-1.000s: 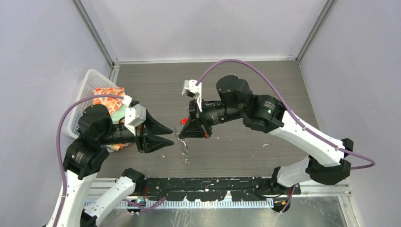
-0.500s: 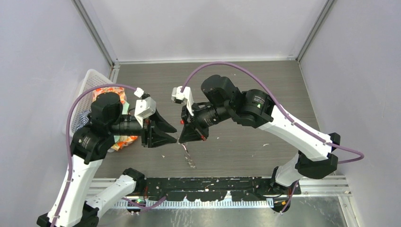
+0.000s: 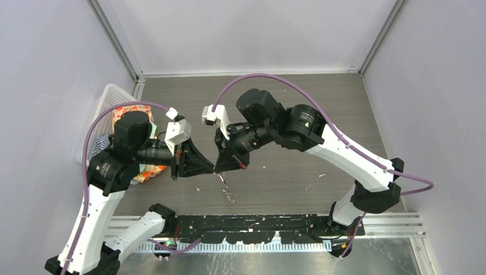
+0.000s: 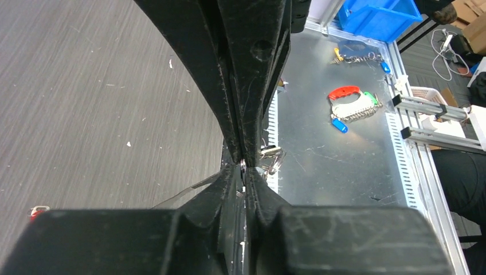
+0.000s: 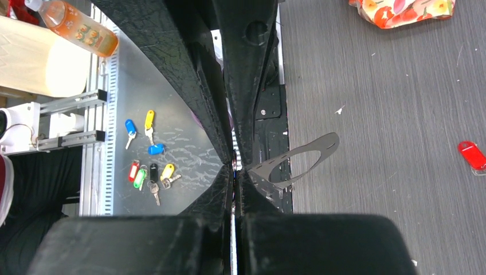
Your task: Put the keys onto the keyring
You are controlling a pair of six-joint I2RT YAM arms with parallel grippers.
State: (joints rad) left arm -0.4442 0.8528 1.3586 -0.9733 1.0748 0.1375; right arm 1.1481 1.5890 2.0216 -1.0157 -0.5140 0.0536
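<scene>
My left gripper (image 3: 210, 168) and right gripper (image 3: 220, 168) meet tip to tip above the table's front middle. Both are shut or nearly shut on the thin silver keyring (image 3: 227, 189), whose small silver keys dangle below the tips. In the left wrist view a sliver of ring shows between the left gripper (image 4: 243, 171) tips, with silver keys (image 4: 273, 158) just beyond. In the right wrist view a silver strip runs between the right gripper (image 5: 235, 167) fingers. The red-headed key (image 5: 473, 156) lies apart on the table, also a red speck (image 4: 38, 211). In the top view I cannot see it.
A white basket (image 3: 108, 102) stands at the left edge with a flowery bag (image 3: 130, 114) in it. Off the table's near edge, a metal shelf holds coloured key tags (image 5: 148, 172), a red and white bundle (image 4: 351, 104) and a blue bin (image 4: 378, 14).
Both grippers have turned a little and stayed close together. The left gripper has nearly shut on the keyring, which the right gripper has held throughout.
</scene>
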